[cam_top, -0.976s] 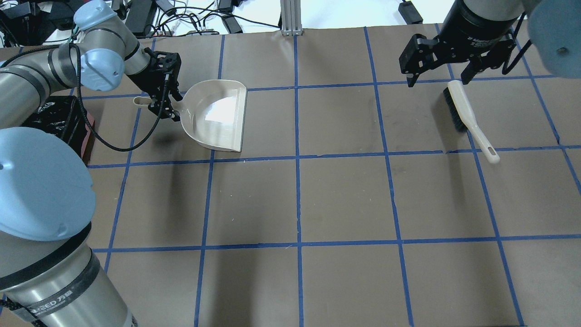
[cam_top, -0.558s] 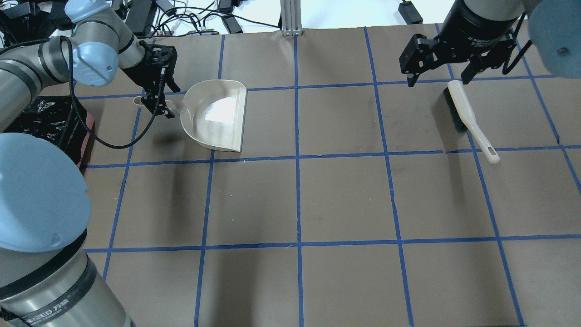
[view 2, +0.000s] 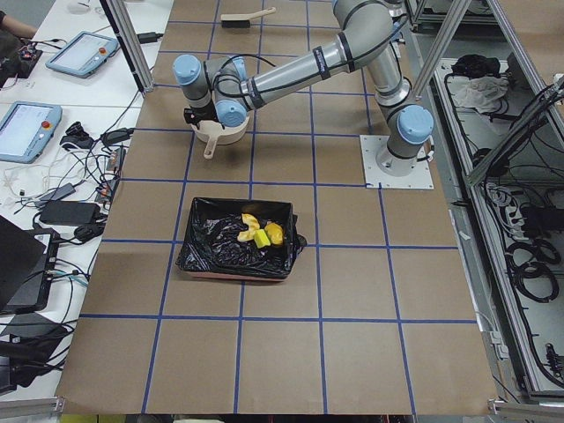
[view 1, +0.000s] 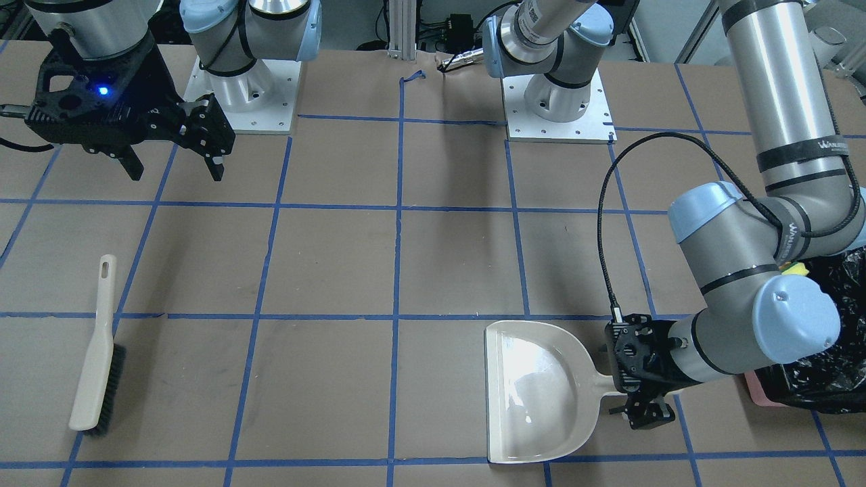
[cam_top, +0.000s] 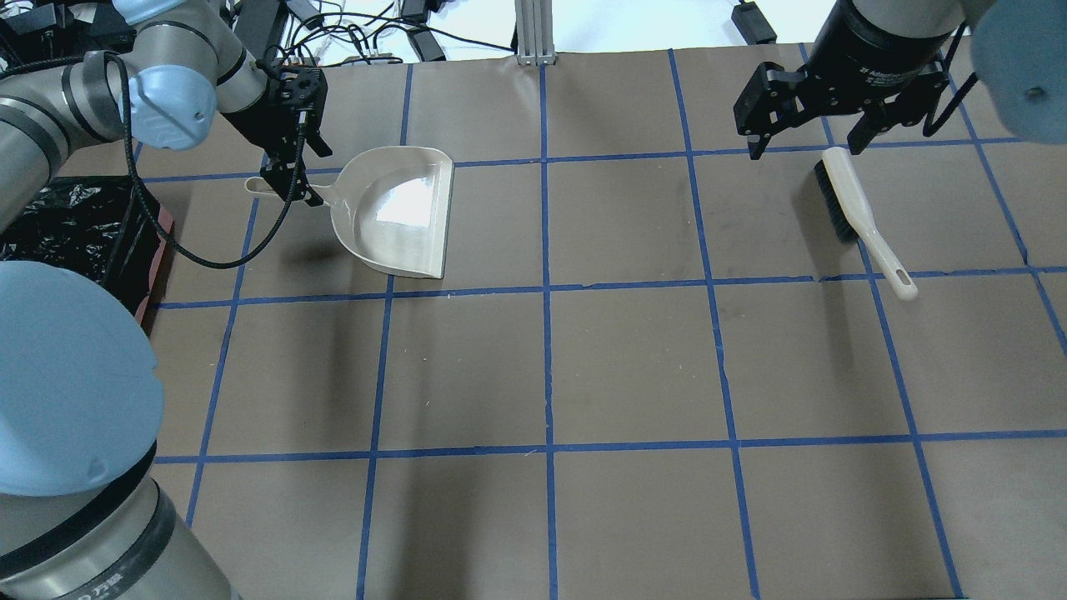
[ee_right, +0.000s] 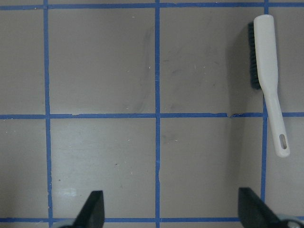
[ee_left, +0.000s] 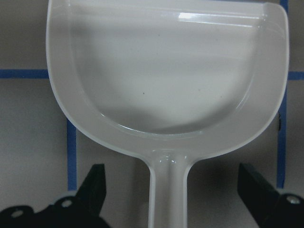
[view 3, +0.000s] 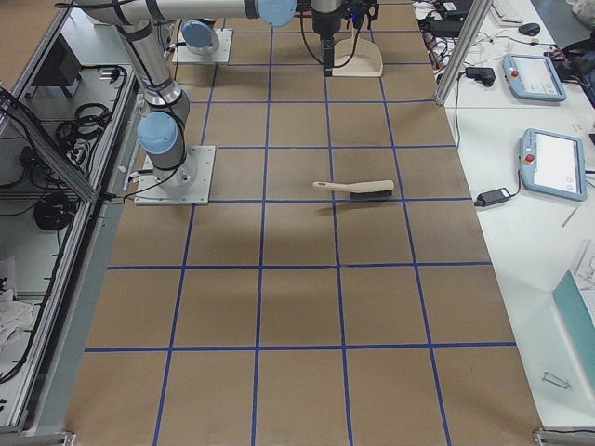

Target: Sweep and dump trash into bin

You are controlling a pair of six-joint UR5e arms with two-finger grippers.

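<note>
Two grippers are in view, both with jaws spread wide and neither holding anything. The left gripper (ee_left: 172, 178) hovers above the handle of the beige dustpan (ee_left: 166, 71), its fingers higher up and clear of it (gaps show on both sides in the wrist view). The dustpan lies flat on the brown table (cam_top: 633, 358). The right gripper (ee_right: 171, 202) hangs above the table, near the head of the brush (ee_right: 266, 61), which lies on the surface apart from it. The trash (view 2: 262, 235), yellow and golden pieces bunched together, sits inside the bin (view 2: 236, 275) on its black liner, toward the table's left end, apart from the dustpan.
</note>
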